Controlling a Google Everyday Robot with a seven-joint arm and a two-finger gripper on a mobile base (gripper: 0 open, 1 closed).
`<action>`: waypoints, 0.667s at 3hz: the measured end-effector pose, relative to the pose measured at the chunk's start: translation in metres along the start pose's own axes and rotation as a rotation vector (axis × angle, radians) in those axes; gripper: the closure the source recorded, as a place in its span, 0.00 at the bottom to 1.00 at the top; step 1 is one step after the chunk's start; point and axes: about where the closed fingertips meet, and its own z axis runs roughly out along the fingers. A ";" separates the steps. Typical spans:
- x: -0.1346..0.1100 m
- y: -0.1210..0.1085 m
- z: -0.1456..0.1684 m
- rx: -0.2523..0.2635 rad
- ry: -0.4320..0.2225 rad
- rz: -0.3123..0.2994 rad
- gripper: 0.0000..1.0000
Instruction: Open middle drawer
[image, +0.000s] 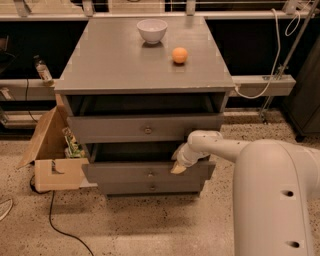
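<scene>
The grey cabinet (125, 60) has three drawers. The middle drawer (120, 172), with a wide flat grey front and a small brass knob (150, 173), stands pulled out past the other two, and a dark gap shows above its front. My gripper (178, 166) is at the top edge of that front, right of the knob, at the end of my white arm (220, 147). The taller top drawer (115, 129) is also out a little. The bottom drawer (125, 188) sits further back.
A white bowl (152, 30) and an orange (180, 55) sit on the cabinet top. An open cardboard box (52, 170) stands against the cabinet's left side. A black cable (60, 227) runs over the speckled floor. A bottle (42, 70) stands on the rail at left.
</scene>
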 end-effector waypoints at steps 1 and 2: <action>0.000 0.000 0.000 0.000 0.000 0.000 0.64; 0.004 0.008 0.000 -0.025 -0.005 0.005 0.41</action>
